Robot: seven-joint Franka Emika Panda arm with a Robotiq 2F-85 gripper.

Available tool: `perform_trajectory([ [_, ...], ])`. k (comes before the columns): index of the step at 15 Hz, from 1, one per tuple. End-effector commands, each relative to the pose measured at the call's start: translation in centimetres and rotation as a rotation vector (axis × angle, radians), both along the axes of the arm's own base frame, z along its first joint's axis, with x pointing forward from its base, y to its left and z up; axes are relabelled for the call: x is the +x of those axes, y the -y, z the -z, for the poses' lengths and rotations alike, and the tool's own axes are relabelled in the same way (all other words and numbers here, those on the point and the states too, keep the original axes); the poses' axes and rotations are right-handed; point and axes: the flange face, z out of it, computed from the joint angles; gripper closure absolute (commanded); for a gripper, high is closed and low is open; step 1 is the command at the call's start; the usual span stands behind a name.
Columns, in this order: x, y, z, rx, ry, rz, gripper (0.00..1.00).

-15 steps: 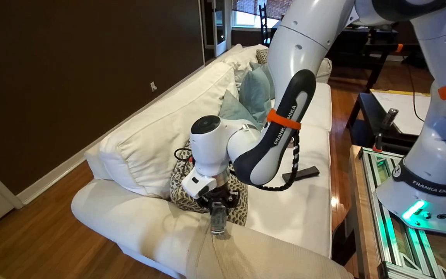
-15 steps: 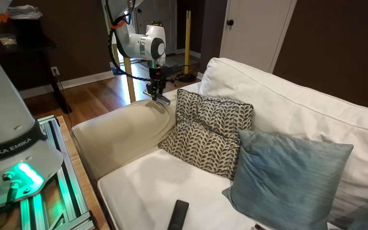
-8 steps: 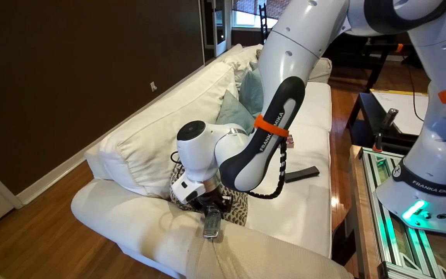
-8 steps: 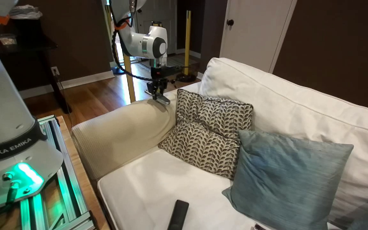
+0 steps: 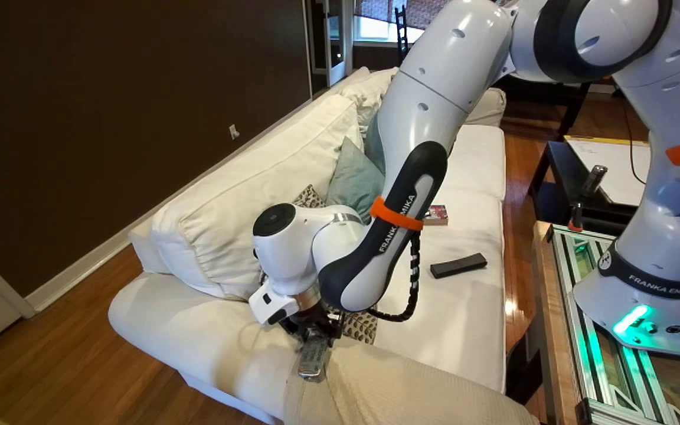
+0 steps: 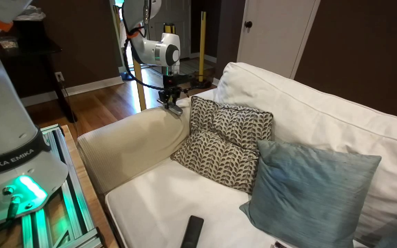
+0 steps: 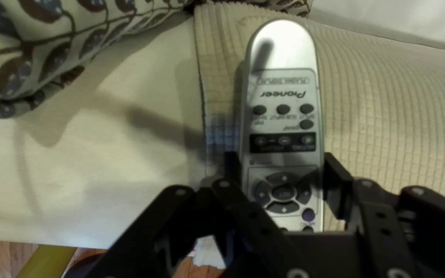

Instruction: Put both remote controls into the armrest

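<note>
The silver remote [image 7: 283, 125] runs across the armrest [image 5: 216, 333], logo end seatward.

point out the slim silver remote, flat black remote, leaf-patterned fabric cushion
Slim silver remote [image 7: 282, 125]: wrist view, button face.
Flat black remote [image 5: 458, 265]: in an exterior view, middle.
Leaf-patterned fabric cushion [image 6: 224, 146]: in an exterior view, front centre.

"Pioneer" remote [image 7: 282, 123], "FRANKA EMIKA" arm [image 5: 388, 241]
</note>
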Motion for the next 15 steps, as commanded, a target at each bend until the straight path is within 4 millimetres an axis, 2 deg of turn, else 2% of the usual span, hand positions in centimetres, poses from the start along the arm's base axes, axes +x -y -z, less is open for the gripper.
perform_trajectory([
  [1, 0.9, -1.1, 0.7, -0.022, -0.012, 0.028, 0.72],
  [9, 1.7, -2.4, 1.3, -0.056, -0.038, 0.036, 0.72],
  [10, 1.8, -2.5, 1.3, -0.063, -0.044, 0.036, 0.32],
  [11, 1.8, -2.6, 1.4, -0.066, -0.047, 0.035, 0.21],
  [14, 2.0, -2.6, 1.3, -0.075, -0.048, 0.030, 0.00],
  [15, 2.2, -2.4, 1.1, -0.079, -0.041, 0.033, 0.00],
])
